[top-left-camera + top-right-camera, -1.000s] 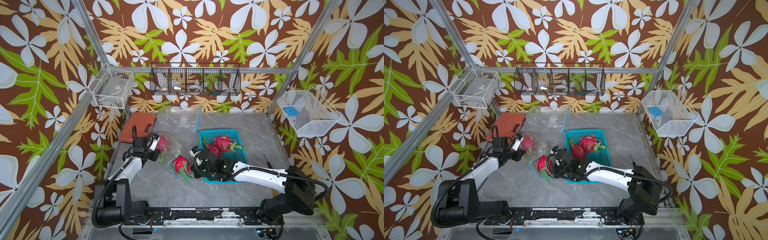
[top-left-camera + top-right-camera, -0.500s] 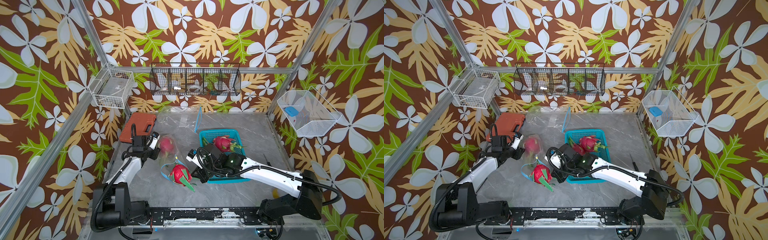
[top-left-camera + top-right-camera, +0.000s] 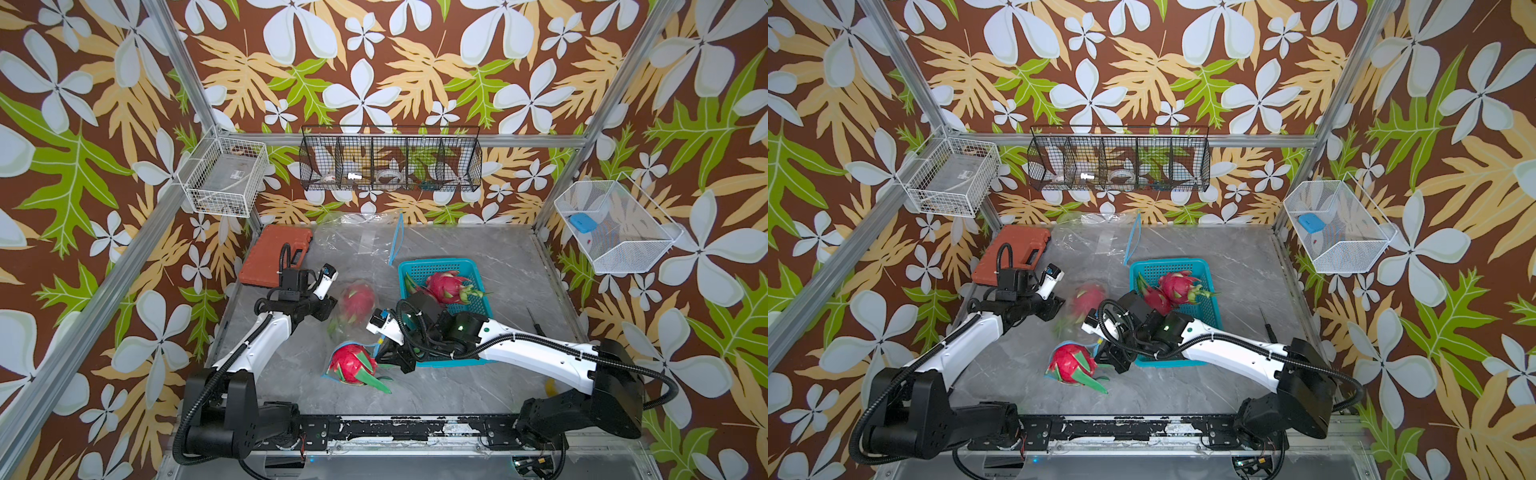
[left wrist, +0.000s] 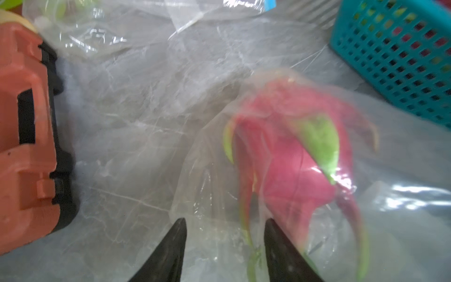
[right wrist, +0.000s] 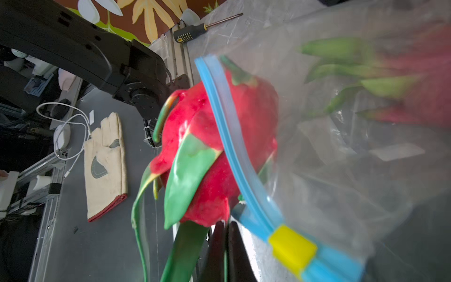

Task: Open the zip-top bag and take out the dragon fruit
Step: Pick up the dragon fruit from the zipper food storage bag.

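Note:
The clear zip-top bag (image 3: 345,328) with a blue zip strip and yellow slider (image 5: 291,246) lies stretched between my two grippers. One magenta dragon fruit (image 3: 353,363) sticks halfway out of its mouth (image 5: 207,146). A second dragon fruit (image 3: 356,300) is inside the bag and blurred (image 4: 292,158). My right gripper (image 5: 225,223) is shut on a scale of the front fruit, beside the slider (image 3: 384,353). My left gripper (image 4: 224,221) stands open at the bag's far end (image 3: 326,306), with bag film and a green scale between its fingers. Two more fruits (image 3: 446,286) lie in the teal basket (image 3: 436,262).
An orange tool case (image 3: 276,253) lies at the back left, close to my left arm. Another clear bag (image 3: 365,237) lies flat by the back wall. A screwdriver (image 3: 534,324) rests right of the basket. Wire baskets hang on the walls.
My right gripper has pulled the front fruit toward the front edge, and the bag's mouth came with it; the fruit shows further out. The fruit inside shifted right. The left gripper edged right.

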